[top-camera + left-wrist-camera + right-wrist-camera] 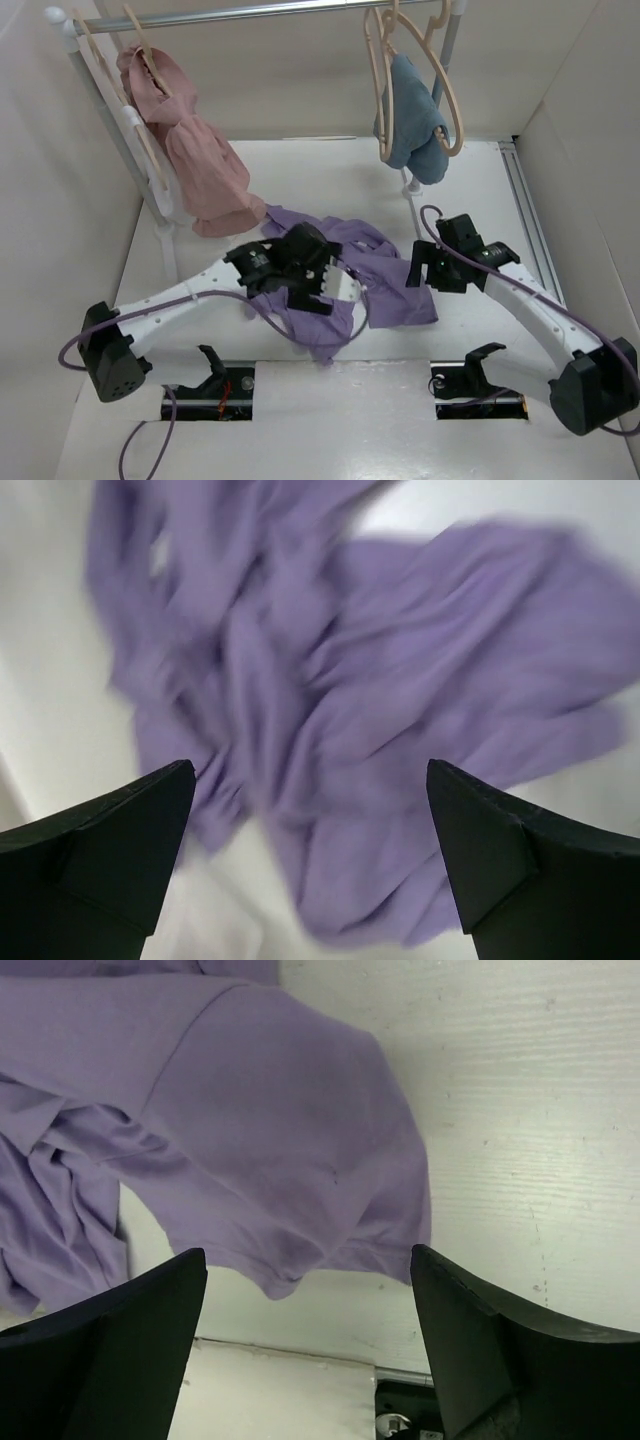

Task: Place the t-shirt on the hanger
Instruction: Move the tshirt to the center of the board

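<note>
The lavender t-shirt (pixel 385 270) lies crumpled on the white table in the middle. It fills the blurred left wrist view (pixel 400 700), and one sleeve shows in the right wrist view (pixel 270 1130). My left gripper (pixel 337 285) hovers over the shirt's left part, open and empty (pixel 310 780). My right gripper (pixel 418 268) is at the shirt's right edge, open and empty (pixel 308 1260), above the sleeve hem. Pale-beige hangers (pixel 442 85) hang from the rail at the back right, far from both grippers.
A metal rail (pixel 250 12) runs across the back on white posts. A pink ruffled garment (pixel 195 150) hangs on a hanger at its left. A blue-teal cloth (pixel 412 120) hangs at its right. White walls enclose the table. Two slots (pixel 480 400) lie near the arm bases.
</note>
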Controlling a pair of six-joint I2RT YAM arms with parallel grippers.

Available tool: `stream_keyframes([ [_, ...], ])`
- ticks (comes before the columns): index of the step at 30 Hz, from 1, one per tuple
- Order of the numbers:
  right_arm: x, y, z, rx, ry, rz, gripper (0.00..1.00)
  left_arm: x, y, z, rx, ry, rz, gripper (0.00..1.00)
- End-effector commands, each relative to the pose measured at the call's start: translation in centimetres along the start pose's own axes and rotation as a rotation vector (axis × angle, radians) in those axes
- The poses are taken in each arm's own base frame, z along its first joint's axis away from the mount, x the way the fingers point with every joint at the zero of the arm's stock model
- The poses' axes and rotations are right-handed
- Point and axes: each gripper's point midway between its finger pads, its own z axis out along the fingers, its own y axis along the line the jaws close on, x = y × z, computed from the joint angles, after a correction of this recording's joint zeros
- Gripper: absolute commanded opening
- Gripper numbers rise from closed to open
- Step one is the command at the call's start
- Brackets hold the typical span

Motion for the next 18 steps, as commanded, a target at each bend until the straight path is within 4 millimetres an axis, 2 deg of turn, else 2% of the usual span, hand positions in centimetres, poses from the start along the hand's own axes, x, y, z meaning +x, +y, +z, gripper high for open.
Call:
stream_keyframes([
  [1,-3.4,1.5,0.3,-0.017,-0.081,-0.06,0.87,-2.8,-6.9,2.4,0.193,-0.049,-0.083,1.0],
  [2,-4.1,1.8,0.8,-0.02,-0.088,-0.071,0.87,-3.5,-8.1,3.3,0.245,-0.086,-0.088,1.0],
  [3,-4.4,1.9,1.3,-0.017,-0.084,-0.08,0.87,-3.2,-8.9,4.2,0.276,-0.076,-0.102,1.0],
  [5,-5.0,2.1,2.9,-0.009,-0.069,-0.095,0.87,-1.8,-11.5,7.1,0.364,-0.003,-0.076,1.0],
  [6,-5.1,2.1,3.4,-0.006,-0.065,-0.106,0.87,-1.5,-11.9,7.9,0.375,0.02,-0.067,1.0],
  [7,-5.1,1.8,4.1,0.012,-0.052,-0.105,0.87,-0.9,-13.2,9.0,0.417,0.052,-0.046,1.0],
  [8,-5.0,2.0,4.5,0.009,-0.048,-0.113,0.87,-0.7,-13.2,9.4,0.413,0.063,-0.044,1.0],
  [10,-5.4,2.3,5.1,0.004,-0.058,-0.113,0.87,-1.6,-13.1,10.0,0.401,0.037,-0.027,1.0],
  [12,-5.8,2.6,6.0,-0.008,-0.062,-0.114,0.87,-1.3,-14.2,10.4,0.428,0.034,-0.007,1.0],
  [13,-6.0,2.7,6.4,-0.01,-0.066,-0.114,0.86,-1.3,-14.2,10.6,0.428,0.034,-0.007,0.97],
  [14,-5.8,2.5,7.2,-0.001,-0.048,-0.123,0.84,-1.2,-14.6,10.7,0.443,0.029,0.005,0.88],
  [15,-5.7,2.5,7.7,0.001,-0.043,-0.123,0.81,-0.5,-15.1,10.9,0.468,0.055,0.01,0.57],
  [16,-5.6,2.6,8.2,-0.003,-0.03,-0.122,0.74,-0.7,-15.2,10.5,0.484,0.057,0.007,0.43],
  [17,-5.5,2.5,8.7,0.001,-0.022,-0.122,0.56,-0.3,-15.2,10.6,0.49,0.078,0.016,0.31],
  [18,-4.9,2.3,9.3,0.005,0.005,-0.121,0.43,0.5,-14.4,10.4,0.462,0.125,0.015,0.0],
])
